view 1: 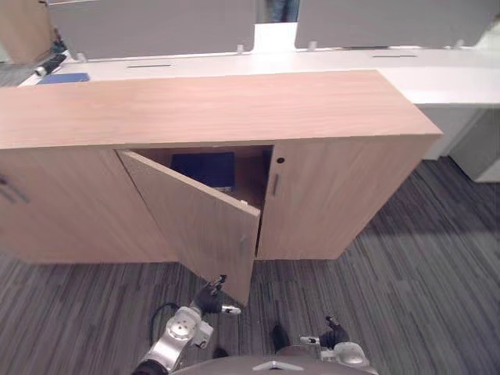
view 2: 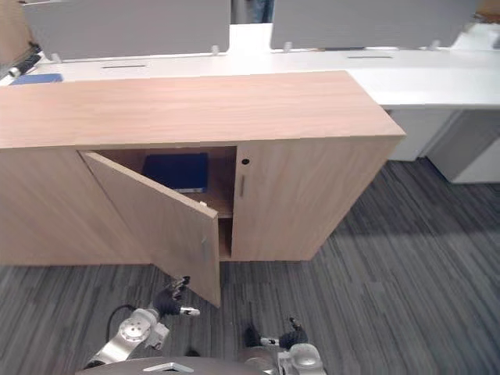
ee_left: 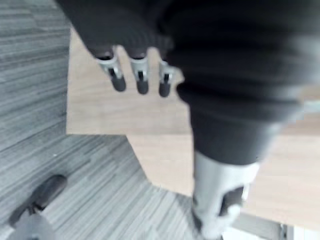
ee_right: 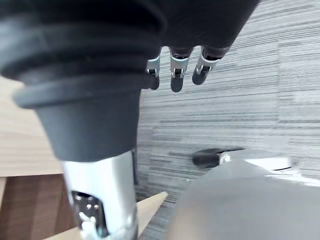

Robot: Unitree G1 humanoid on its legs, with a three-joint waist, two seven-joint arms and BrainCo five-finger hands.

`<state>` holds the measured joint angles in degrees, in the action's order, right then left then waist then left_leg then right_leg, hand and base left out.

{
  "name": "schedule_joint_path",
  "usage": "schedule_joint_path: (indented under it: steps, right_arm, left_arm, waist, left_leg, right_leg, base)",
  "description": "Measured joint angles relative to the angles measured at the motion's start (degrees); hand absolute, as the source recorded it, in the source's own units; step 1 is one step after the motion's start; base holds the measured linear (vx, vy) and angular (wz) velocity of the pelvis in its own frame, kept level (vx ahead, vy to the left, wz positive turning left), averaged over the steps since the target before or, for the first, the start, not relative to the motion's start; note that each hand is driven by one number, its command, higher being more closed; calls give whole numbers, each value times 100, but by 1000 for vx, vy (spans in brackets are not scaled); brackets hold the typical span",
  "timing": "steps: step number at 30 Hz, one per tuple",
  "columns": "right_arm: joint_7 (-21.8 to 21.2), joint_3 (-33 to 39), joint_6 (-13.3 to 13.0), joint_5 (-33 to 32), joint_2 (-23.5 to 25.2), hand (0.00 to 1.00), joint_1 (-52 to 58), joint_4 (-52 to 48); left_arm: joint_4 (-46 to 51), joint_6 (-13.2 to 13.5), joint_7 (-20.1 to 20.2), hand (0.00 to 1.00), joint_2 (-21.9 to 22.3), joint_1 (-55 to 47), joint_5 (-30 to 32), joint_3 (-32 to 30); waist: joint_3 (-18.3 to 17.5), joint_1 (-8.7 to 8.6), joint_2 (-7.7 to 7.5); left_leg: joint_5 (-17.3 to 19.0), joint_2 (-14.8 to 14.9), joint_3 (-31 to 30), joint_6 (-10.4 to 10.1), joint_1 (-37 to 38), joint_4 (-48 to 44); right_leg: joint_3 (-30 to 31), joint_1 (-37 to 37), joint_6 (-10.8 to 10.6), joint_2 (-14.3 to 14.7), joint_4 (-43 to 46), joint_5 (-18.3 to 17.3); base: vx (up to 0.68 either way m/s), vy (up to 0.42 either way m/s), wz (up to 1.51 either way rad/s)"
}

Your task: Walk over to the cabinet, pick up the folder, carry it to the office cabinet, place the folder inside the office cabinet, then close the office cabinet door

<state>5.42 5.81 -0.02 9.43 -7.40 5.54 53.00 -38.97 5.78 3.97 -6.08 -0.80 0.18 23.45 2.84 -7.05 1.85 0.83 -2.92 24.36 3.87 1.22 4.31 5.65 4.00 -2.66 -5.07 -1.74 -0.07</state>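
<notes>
Left hand [view 1: 211, 297]: low, just in front of the door's free lower corner; fingers [ee_left: 141, 80] straight and relaxed, thumb [ee_left: 220, 210] held apart; nothing in its grasp; whether a fingertip touches the wood cannot be told.

Right hand [view 1: 332, 334]: low over the floor, to the right of the left hand and well apart from the cabinet; fingers [ee_right: 172, 70] hang loose and straight; it holds nothing.

Door [view 1: 195, 223]: light wood; hinged on its left side and swung out towards the robot, standing ajar; its face shows past the left hand's fingers in the left wrist view.

Folder [view 1: 203, 168]: dark blue; lies inside the cabinet on the upper shelf [view 1: 248, 191], seen through the gap behind the door; neither hand is near it.

Cabinet [view 1: 203, 105]: long and low, light wood; its top is bare.

Right door [view 1: 328, 195]: flush with the front, just beside the gap; a slim upright handle [view 1: 274, 184] near its left edge, a small dark keyhole [view 1: 280, 160] above that.

Floor [view 1: 422, 266]: grey striped carpet under both hands and around the cabinet.

Tabletop [view 1: 437, 78]: white, behind the cabinet and running past its right end; grey panels [view 1: 148, 27] stand along its far side.

Blue thing [view 1: 64, 78]: flat, on the tabletop at the far left, well apart from the folder; what it is cannot be told.
</notes>
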Motion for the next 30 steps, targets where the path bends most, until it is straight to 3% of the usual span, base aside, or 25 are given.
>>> schedule_joint_path:
  steps: [3, 14, 22, 30]
  right_arm:
    - [15, -6, 19, -3, 70, 0, 5, 34]
    - [106, 4, -2, -12, 100, 0, 74, 203]
    - [107, 28, 27, -16, 92, 0, -33, 446]
    - [103, 152, 25, -57, 108, 0, -14, 558]
  left_arm:
    - [18, 5, -43, 0, -20, 197, -12, 42]
    - [227, 10, -497, 0, -32, 526, -11, -57]
    - [-293, -19, -509, 0, -102, 351, -4, -717]
    - [-492, -79, -507, 0, -224, 77, 76, -883]
  waist:
    - [40, -68, -119]
    - [21, -109, -130]
    - [20, -69, -128]
    - [19, 17, -149]
  left_leg:
    - [-46, -11, 81, -69, 0, 58]
    - [-11, 14, -74, -128, 271, 66]
    - [0, 76, -254, -130, 425, 67]
    - [-17, 137, -371, -153, 514, 73]
  right_leg:
    - [-14, 3, -26, 47, 21, 9]
    - [-244, -259, -236, 44, 13, 320]
    - [-514, -631, -209, 99, -259, 305]
    - [-659, -707, -130, 135, -186, 211]
  base:
    - [12, 24, -14]
    - [88, -28, 7]
    - [97, -57, 12]
    - [-80, -51, 8]
